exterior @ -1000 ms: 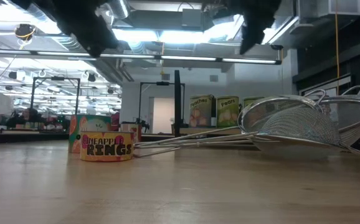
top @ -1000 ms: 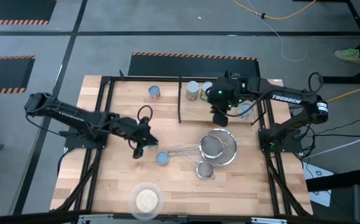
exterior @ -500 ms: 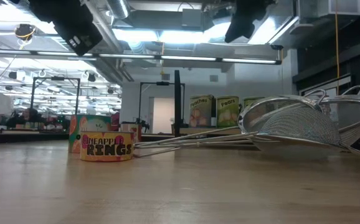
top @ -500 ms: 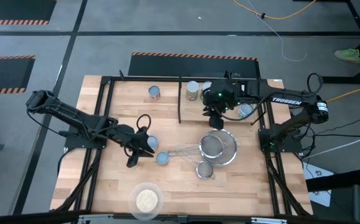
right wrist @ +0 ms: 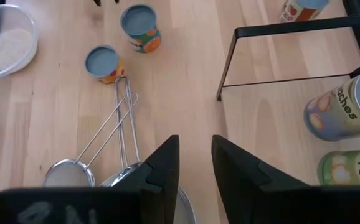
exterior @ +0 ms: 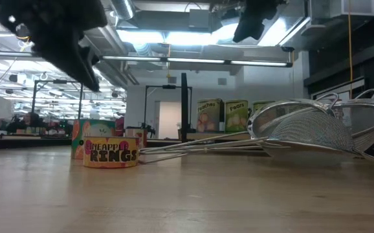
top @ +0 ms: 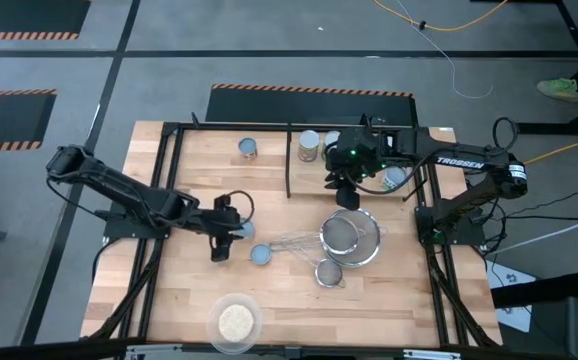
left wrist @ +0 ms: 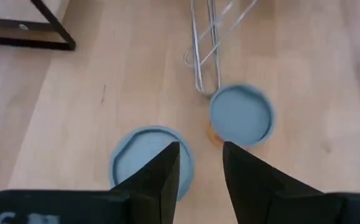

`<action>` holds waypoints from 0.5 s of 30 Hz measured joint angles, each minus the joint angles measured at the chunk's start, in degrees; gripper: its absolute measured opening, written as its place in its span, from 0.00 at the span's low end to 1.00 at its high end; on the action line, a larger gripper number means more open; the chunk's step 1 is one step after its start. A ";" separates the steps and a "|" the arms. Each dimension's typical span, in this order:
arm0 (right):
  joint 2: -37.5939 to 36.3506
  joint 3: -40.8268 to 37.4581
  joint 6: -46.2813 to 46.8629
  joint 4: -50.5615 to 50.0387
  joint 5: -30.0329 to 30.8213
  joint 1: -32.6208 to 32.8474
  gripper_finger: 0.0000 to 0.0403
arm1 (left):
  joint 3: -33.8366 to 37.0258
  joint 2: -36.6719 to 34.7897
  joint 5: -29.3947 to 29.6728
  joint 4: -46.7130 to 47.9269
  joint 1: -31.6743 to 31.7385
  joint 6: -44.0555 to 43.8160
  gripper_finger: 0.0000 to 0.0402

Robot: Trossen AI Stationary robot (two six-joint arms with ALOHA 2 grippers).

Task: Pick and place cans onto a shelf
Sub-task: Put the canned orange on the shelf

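Reaching for a short blue-topped metal can (left wrist: 150, 165): left gripper (left wrist: 200, 173) spread, empty, directly above. Next: lowering, closing. Right gripper (right wrist: 195, 168) parted, empty, near shelf (top: 369, 135).

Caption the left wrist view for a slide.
Left hand poised open above two short blue-topped metal cans on the pale wooden table, beside wire strainer handles.

Dark jointed arms, white TROSSEN lettering

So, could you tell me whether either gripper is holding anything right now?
No: the left gripper hangs open above a short can, and the right gripper is empty.
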State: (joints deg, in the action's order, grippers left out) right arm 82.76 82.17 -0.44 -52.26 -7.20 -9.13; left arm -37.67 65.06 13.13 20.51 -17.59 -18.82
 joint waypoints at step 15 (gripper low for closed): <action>0.00 0.00 -0.01 0.25 0.02 0.00 0.25 | 0.00 11.58 0.97 -0.52 -0.02 4.40 0.29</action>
State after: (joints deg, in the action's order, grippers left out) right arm 82.76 82.17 -0.45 -52.01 -7.18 -9.13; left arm -37.67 76.64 14.11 19.99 -17.61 -14.41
